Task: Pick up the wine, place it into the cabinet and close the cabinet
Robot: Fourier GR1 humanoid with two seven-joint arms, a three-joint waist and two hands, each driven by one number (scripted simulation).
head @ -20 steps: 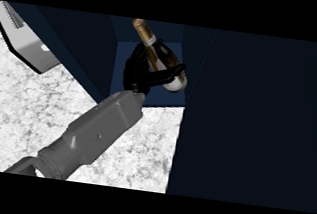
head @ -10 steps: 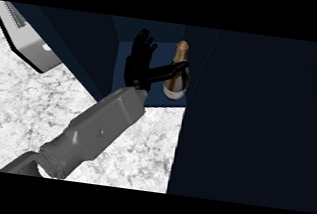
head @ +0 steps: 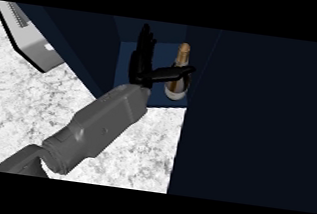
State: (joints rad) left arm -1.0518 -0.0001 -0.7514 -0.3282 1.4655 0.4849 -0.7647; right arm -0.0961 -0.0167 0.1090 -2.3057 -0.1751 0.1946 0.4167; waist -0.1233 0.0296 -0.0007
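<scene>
Left hand (head: 143, 72) — fingers (head: 145, 41) straight, pressed together, thumb out; wine (head: 183, 57) upright just right of fingers, inside cabinet (head: 122, 59)

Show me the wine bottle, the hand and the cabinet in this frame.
wine bottle (head: 183, 57): head view, on its tan neck.
hand (head: 143, 67): head view, on the palm.
cabinet (head: 122, 59): head view, on the blue inner wall left of the hand.
</scene>
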